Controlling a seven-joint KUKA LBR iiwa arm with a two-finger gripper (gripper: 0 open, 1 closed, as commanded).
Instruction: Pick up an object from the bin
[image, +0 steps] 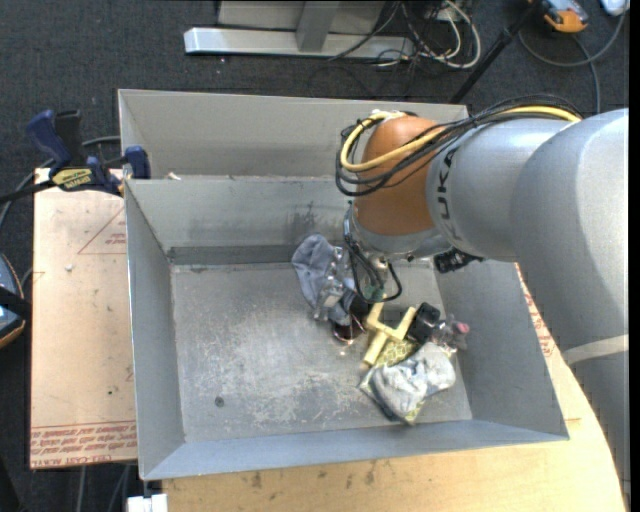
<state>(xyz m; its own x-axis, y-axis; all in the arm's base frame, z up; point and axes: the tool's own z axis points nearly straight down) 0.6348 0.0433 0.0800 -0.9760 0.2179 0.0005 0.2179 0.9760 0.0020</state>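
Loose things cluster on the right half of the bin floor.
A cloth lies nearest the back wall; in front of it a block, then a wad by the front wall.

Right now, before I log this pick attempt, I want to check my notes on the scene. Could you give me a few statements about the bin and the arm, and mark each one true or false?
1. The loose things lie in the right half of the bin. True.
2. The arm reaches in from the view's left. False: it comes in from the right.
3. A yellow piece lies among the things. True.
4. The gripper hangs over the bin's front left corner. False: it is down near the middle, right beside a grey-blue cloth.
5. A crumpled white bag is the thing nearest the front wall. True.
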